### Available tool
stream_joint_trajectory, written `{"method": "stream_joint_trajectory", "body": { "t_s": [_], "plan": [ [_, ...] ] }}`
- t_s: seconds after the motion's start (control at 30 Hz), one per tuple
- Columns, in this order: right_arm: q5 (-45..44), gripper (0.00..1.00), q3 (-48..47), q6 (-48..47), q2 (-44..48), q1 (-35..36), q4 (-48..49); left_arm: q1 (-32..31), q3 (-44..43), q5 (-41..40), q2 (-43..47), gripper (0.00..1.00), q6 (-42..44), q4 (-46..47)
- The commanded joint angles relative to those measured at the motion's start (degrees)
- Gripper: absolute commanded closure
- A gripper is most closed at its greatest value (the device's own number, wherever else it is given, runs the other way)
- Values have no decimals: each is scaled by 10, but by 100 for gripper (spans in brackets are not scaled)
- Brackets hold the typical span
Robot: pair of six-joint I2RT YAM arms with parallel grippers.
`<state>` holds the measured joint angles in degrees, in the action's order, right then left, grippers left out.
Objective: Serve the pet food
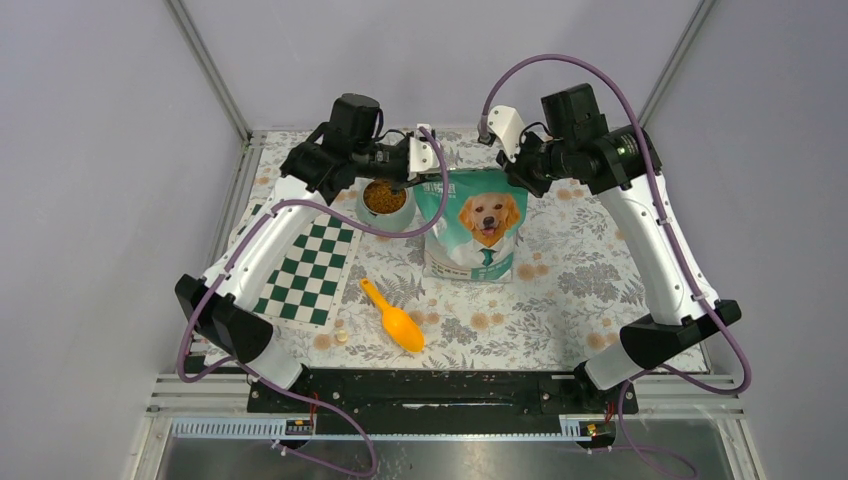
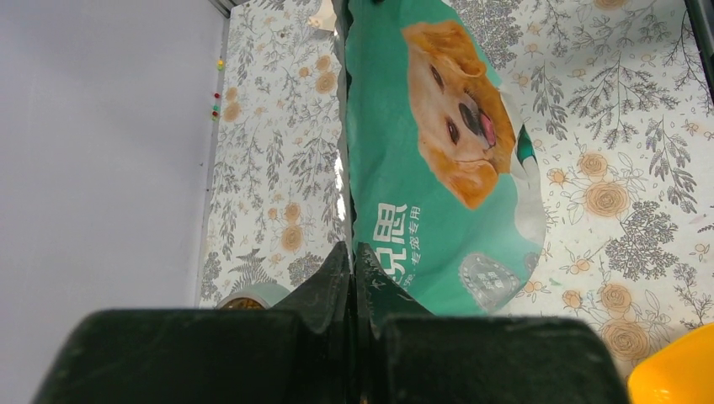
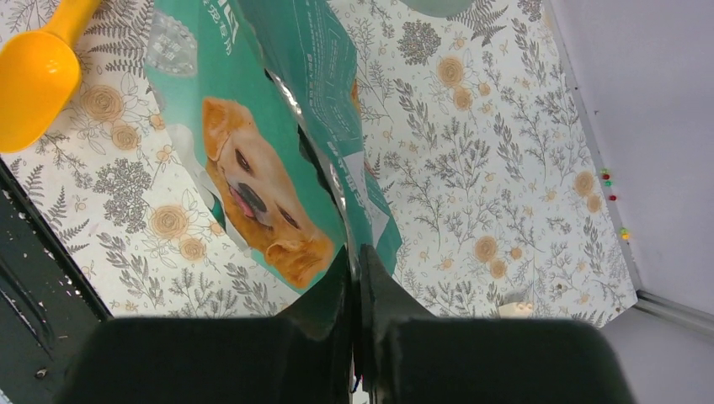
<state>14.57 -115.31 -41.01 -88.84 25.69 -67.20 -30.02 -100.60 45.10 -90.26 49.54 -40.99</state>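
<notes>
Centre frame, the pouch (image 1: 475, 225) stands on the tabletop (image 1: 560, 300). The left hand (image 2: 352, 252) and right hand (image 3: 354, 257) each clench its top edge. Kibble (image 1: 384, 196) sits in the bowl (image 1: 400, 220) just left. Probably best to pull evenly, keeping the pouch steady.

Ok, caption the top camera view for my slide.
Left gripper and right gripper pinch the pouch at its top, beside the kibble-filled bowl.

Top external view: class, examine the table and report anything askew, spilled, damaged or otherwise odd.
The green-and-white checkered mat lies skewed against the edges of the table, near the kibble bowl. No clear spill shows; the dog-food pouch looks undamaged.
</notes>
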Motion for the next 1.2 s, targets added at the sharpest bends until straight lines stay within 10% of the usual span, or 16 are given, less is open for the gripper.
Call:
{"method": "stream_joint_trajectory", "body": {
  "t_s": [0.0,0.17,0.63,0.97,1.17],
  "plan": [
    [-41,100,4,7,36,-20,23,11,1,-4,30,100,5,-8],
    [-19,88,-1,8,36,-20,23,11,-4,13,26,100,-2,-8],
    [79,100,6,52,32,-16,41,-48,6,13,-3,56,-102,138],
    [97,100,104,46,90,-17,138,-107,-11,-83,-44,56,-87,159],
    [112,100,134,31,117,-16,163,-127,-20,-108,-54,79,-73,167]
  ]
}}
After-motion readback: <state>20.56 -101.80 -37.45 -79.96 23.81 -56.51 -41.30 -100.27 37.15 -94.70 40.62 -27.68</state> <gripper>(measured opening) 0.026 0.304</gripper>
